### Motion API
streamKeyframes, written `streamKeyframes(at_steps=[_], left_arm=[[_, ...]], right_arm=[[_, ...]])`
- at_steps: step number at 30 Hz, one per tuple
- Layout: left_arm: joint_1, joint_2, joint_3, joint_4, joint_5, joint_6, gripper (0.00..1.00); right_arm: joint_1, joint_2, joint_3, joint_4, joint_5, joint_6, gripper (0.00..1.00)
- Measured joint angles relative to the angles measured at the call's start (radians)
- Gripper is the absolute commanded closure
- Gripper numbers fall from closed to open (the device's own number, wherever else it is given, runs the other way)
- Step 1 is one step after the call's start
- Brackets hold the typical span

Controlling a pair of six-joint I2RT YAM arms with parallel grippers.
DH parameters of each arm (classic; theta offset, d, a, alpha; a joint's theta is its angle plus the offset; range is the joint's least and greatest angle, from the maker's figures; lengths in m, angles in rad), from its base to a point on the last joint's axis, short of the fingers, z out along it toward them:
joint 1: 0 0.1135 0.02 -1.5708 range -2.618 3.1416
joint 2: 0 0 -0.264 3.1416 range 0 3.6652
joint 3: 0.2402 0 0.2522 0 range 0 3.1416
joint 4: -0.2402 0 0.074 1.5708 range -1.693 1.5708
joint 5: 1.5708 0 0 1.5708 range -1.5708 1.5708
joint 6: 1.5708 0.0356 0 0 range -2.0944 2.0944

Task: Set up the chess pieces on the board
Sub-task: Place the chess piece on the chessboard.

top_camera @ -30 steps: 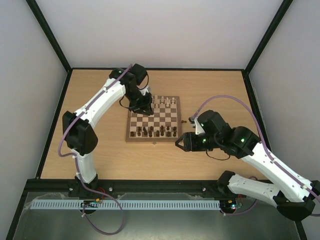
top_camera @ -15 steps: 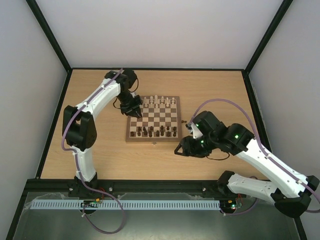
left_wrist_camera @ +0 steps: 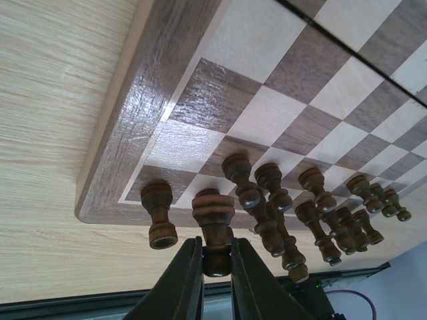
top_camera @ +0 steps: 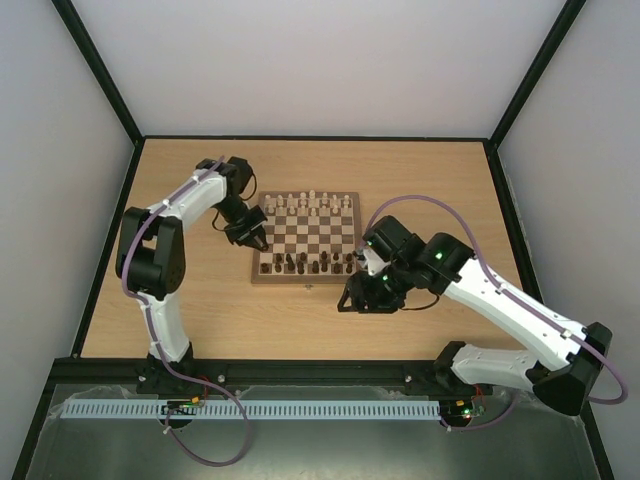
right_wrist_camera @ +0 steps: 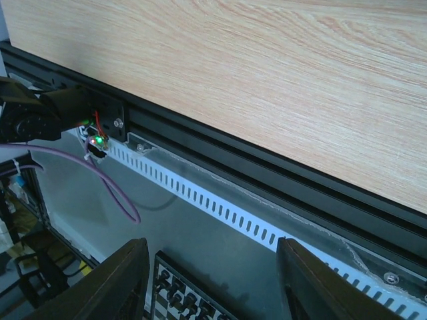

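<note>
Moved: the left arm (top_camera: 185,205) has drawn back from over the far left corner of the board to just outside its left edge. The right arm (top_camera: 500,300) has swung from beside the board's right edge toward the near side of the bench.
Bench (top_camera: 420,170): pale wood grain, carrying the board near its middle.
Board (top_camera: 310,237): checkered with a brown frame, lying flat between the two arms.
Right jaws: wide apart with nothing between them, off the board by its near right corner, looking over the bench's near edge at a slotted rail (right_wrist_camera: 220,213).
Left jaws: closed on the head of one dark chessman (left_wrist_camera: 213,217), whose base points toward the board's near left corner. It cannot be told whether the base touches the board.
Pale chessmen (top_camera: 310,203): lined up along the far rows.
Dark chess pieces (top_camera: 305,263): standing bunched along the near rows.
Corner piece (left_wrist_camera: 160,217): upright on the near left corner square, just beside the held one.
</note>
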Motion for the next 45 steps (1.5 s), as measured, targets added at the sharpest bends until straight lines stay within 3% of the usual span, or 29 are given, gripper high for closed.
streamKeyframes(at_steps=[27, 41, 45], left_arm=[[0.002, -0.002, -0.133, 0.073, 0.067, -0.021, 0.82], [0.011, -0.002, -0.131, 0.088, 0.066, -0.018, 0.81], [0.021, -0.002, -0.11, 0.085, 0.065, -0.013, 0.75]], right_arm=[[0.0, 0.092, 0.001, 0.001, -0.048, -0.083, 0.47], [0.0, 0.097, 0.001, 0.006, -0.06, -0.083, 0.47], [0.0, 0.097, 0.001, 0.008, -0.06, -0.083, 0.47]])
